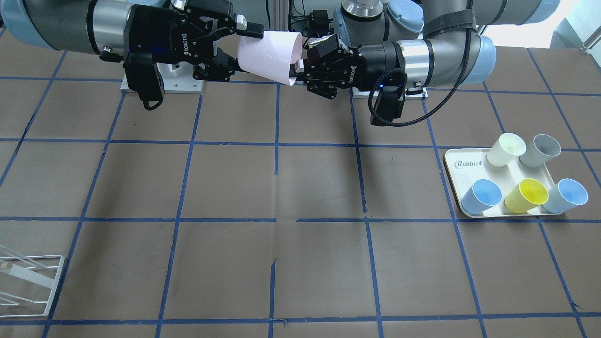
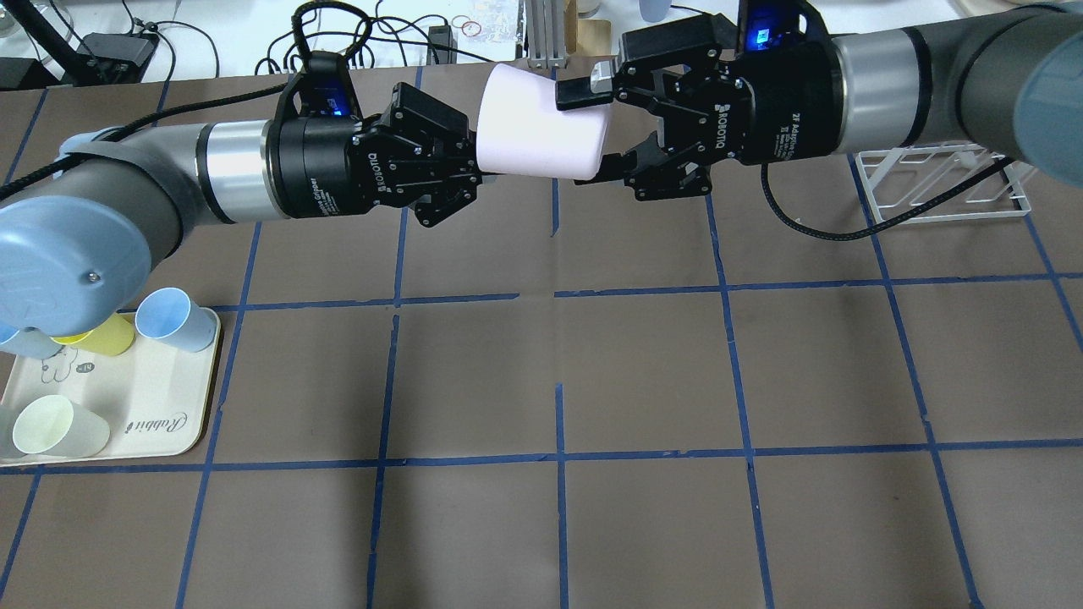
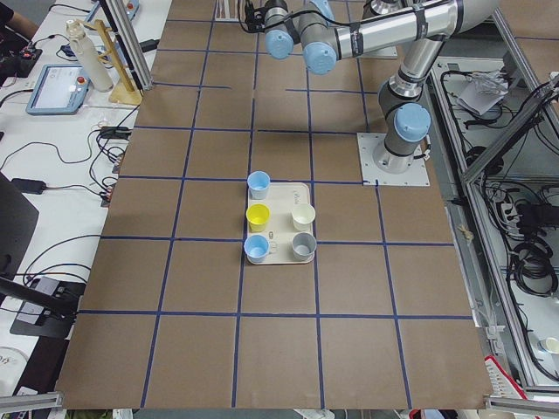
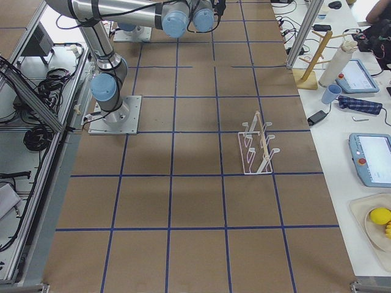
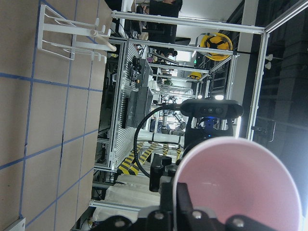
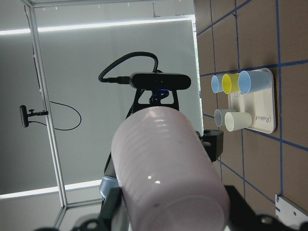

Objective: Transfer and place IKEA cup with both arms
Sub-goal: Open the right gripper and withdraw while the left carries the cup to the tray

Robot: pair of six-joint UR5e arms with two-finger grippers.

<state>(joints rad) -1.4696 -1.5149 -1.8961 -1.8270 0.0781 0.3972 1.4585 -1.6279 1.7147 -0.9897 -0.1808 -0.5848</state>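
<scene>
The pale pink IKEA cup (image 1: 270,56) hangs on its side in the air between both arms, above the far middle of the table; it also shows in the overhead view (image 2: 537,127). My left gripper (image 1: 296,69) (image 2: 475,173) is shut on the cup's rim, with one finger inside the open mouth (image 5: 240,187). My right gripper (image 1: 242,47) (image 2: 602,135) straddles the base end, and its fingers lie against both sides of the cup. The right wrist view shows the cup's ribbed base (image 6: 168,163) close up.
A cream tray (image 1: 453,164) (image 2: 152,423) on my left side holds a cream-white cup (image 1: 506,149), a grey cup (image 1: 541,151), a yellow cup (image 1: 526,195) and two blue cups. A white wire rack (image 2: 939,182) (image 4: 256,149) stands on my right side.
</scene>
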